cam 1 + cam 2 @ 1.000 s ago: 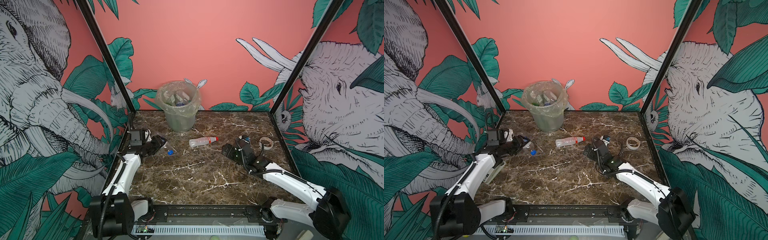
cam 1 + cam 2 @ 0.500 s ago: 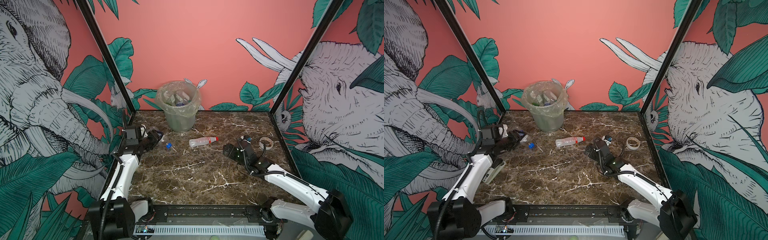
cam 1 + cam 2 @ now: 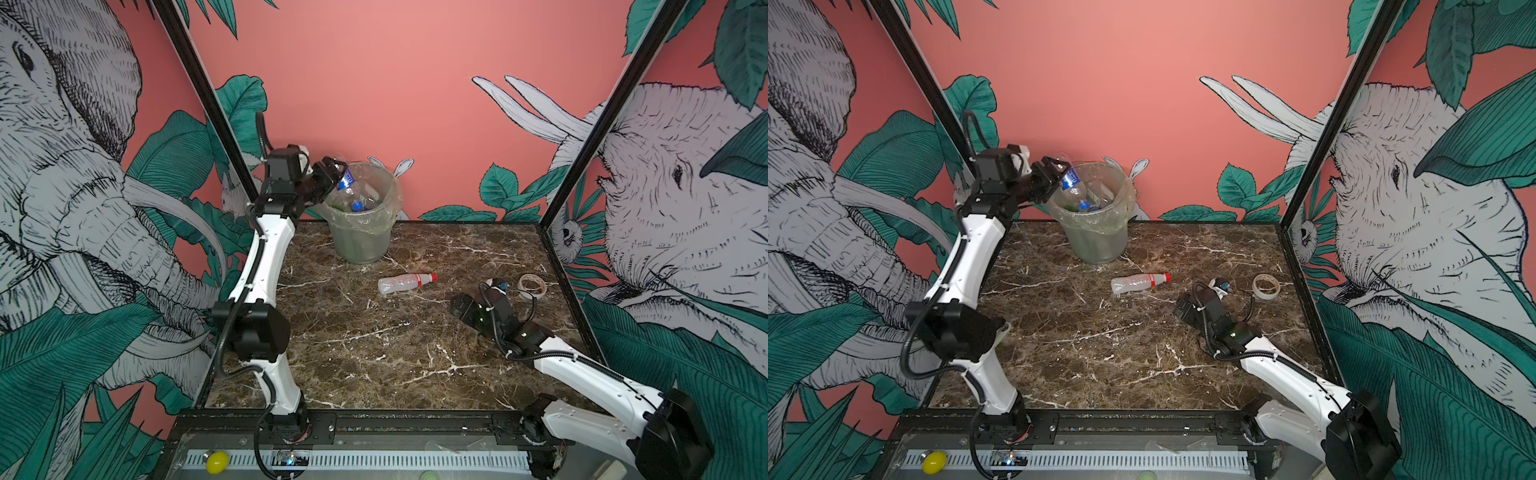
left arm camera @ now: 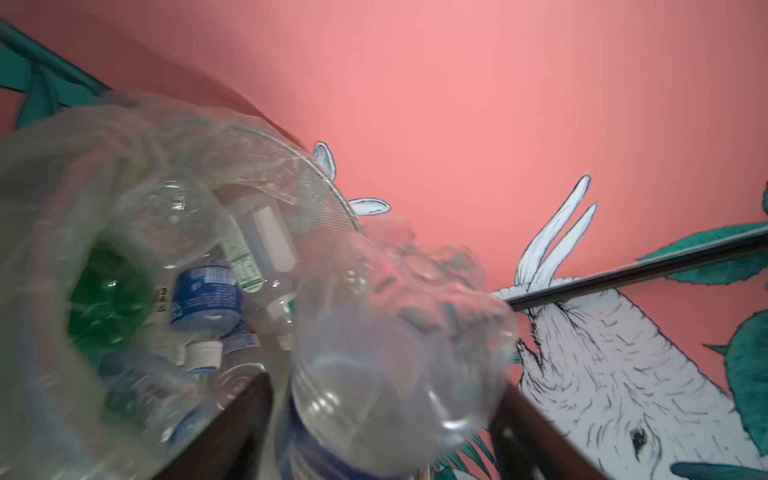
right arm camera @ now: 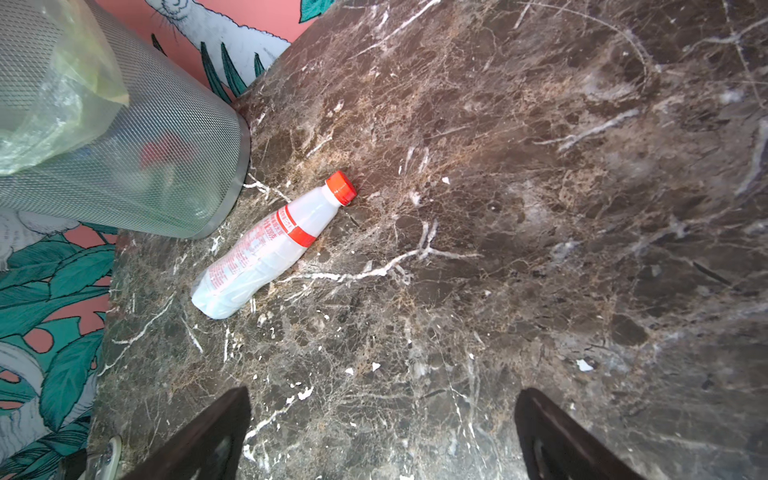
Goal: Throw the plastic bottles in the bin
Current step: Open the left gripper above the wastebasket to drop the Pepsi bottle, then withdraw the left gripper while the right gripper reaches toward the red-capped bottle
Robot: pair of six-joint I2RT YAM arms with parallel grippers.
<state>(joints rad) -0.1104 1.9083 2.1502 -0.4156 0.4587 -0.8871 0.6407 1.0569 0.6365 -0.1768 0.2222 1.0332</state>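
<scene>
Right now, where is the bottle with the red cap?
In both top views the red-capped bottle lies on its side mid-table, just in front of the bin, with the right gripper to its right.

Your left end effector (image 3: 334,174) hangs at nine o'clock of the bin (image 3: 361,245), a blue-labelled bottle (image 3: 347,182) at its tip; a red-capped bottle (image 3: 405,283) lies at five.

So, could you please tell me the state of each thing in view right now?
bin: upright, lined, several bottles inside.
left gripper: open, at the bin's rim.
blue-labelled bottle: between those jaws, tilted over the bin.
red-capped bottle: capped, lying on the table.
tape roll: lying flat.
right gripper: open, empty, low over the table.
</scene>
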